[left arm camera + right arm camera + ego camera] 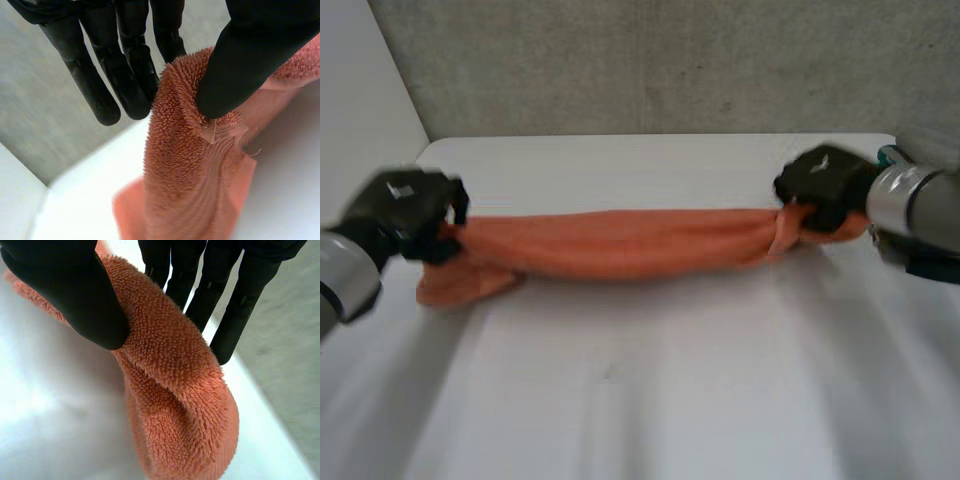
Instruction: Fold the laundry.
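a: where is the towel [620,245]?

b: held up above the white table [650,400], between both hands. it is drawn out into a long, rumpled roll that runs along the far edge, from near the left edge to near the right edge.

a: what is it made of?

b: orange terry, thick with small loops. the left wrist view shows a flatter, ribbed band woven across it near the end.

a: what is the left hand [405,210] doing?

b: it is clamped on the towel's left end. the smooth black thumb [245,65] presses into a raised fold of the pile, with the straight fingers [100,85] on the fold's other side, so the cloth is pinched between them. below the hand a looser flap hangs above the table near the left edge.

a: and the right hand [825,185]?

b: the same, near the far right corner — thumb on one face of the cloth, straight fingers on the other, nipping the right end. the towel bunches into a twist just beside it. in the right wrist view the end hangs past the fingertips as a plump, rounded lobe.

a: is the middle lying on the table?

b: no, it hangs above it.

a: what is behind it all?

b: a rough grey wall [670,60] beyond the far edge.
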Available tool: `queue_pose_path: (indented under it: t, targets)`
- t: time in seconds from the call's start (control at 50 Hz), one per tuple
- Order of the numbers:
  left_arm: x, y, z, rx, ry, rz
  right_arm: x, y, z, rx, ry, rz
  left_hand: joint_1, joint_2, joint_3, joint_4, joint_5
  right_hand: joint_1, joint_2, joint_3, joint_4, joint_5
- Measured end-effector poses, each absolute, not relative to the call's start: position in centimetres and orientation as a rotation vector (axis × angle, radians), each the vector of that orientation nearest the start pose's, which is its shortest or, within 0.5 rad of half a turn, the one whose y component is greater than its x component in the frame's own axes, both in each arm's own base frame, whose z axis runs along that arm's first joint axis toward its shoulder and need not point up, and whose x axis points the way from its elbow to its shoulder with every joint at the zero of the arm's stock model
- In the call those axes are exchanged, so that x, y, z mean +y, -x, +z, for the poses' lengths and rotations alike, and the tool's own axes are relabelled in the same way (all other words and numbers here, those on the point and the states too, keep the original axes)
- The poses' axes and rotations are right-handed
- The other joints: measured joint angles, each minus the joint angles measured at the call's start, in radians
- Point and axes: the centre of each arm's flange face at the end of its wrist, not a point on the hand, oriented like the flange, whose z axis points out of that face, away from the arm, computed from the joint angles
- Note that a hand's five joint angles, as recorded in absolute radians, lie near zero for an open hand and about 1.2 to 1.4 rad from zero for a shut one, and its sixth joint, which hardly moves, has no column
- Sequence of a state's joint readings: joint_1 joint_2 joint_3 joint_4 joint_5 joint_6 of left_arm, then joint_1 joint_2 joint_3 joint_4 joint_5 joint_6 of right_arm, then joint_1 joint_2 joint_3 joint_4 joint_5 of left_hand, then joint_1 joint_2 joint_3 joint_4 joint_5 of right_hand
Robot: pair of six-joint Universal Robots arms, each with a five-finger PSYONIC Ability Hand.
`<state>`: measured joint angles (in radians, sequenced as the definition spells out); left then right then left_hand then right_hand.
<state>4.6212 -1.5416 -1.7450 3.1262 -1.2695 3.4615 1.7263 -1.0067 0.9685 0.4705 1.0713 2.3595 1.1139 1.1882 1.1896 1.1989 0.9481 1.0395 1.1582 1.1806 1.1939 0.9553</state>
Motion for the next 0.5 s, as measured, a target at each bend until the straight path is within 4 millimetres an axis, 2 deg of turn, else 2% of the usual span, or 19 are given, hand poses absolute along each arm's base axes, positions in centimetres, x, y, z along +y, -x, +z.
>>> queue_pose_path:
  t: [0.04, 0.08, 0.1, 0.14, 0.2, 0.22, 0.26, 0.36, 0.44, 0.5]
  targets:
    - [-26.1, 18.0, 28.9, 2.268, -0.758, -2.152, -34.6, -22.4, 27.6, 2.034, 1.451, -1.808, 0.0, 0.0, 0.0, 0.0, 0.0, 0.0, 0.0, 0.0, 0.0, 0.0]
    - [-26.0, 17.8, 30.5, 2.244, -0.726, -2.186, -34.3, -21.9, 28.9, 2.026, 1.426, -1.858, 0.0, 0.0, 0.0, 0.0, 0.0, 0.0, 0.0, 0.0, 0.0, 0.0]
    - [-25.9, 17.6, 32.1, 2.223, -0.693, -2.216, -34.0, -21.3, 30.4, 2.016, 1.4, -1.917, 0.0, 0.0, 0.0, 0.0, 0.0, 0.0, 0.0, 0.0, 0.0, 0.0]
    - [-25.6, 17.2, 34.0, 2.205, -0.654, -2.242, -33.5, -20.4, 32.2, 2.005, 1.371, -1.987, 0.0, 0.005, 0.0, 0.0, 0.0, 0.0, 0.0, 0.0, 0.0, 0.0]
    - [-25.2, 16.7, 36.1, 2.2, -0.619, -2.249, -32.6, -19.4, 34.7, 1.979, 1.335, -2.081, 0.0, 0.007, 0.0, 0.0, 0.0, 0.0, 0.0, 0.0, 0.001, 0.0]
    - [-25.2, 16.7, 36.1, 2.2, -0.619, -2.249, -32.6, -19.4, 34.7, 1.979, 1.335, -2.081, 0.0, 0.007, 0.0, 0.0, 0.0, 0.0, 0.0, 0.0, 0.001, 0.0]
    - [-25.0, 16.3, 37.2, 2.216, -0.611, -2.229, -31.7, -18.7, 36.5, 1.943, 1.3, -2.14, 0.0, 0.009, 0.0, 0.0, 0.0, 0.0, 0.0, 0.0, 0.001, 0.0]
    - [-25.2, 16.1, 37.2, 2.282, -0.649, -2.127, -30.8, -18.4, 38.1, 1.878, 1.232, -2.168, 0.0, 0.009, 0.0, 0.0, 0.0, 0.0, 0.0, 0.004, 0.001, 0.008]
    - [-26.2, 16.4, 35.2, 2.374, -0.731, -1.966, -31.2, -18.2, 37.8, 1.853, 1.163, -2.147, 0.0, 0.009, 0.0, 0.0, 0.0, 0.0, 0.0, 0.005, 0.002, 0.01]
    - [-27.1, 16.9, 33.0, 2.446, -0.808, -1.834, -32.1, -18.2, 36.5, 1.861, 1.134, -2.115, 0.0, 0.009, 0.0, 0.0, 0.0, 0.0, 0.0, 0.005, 0.002, 0.01]
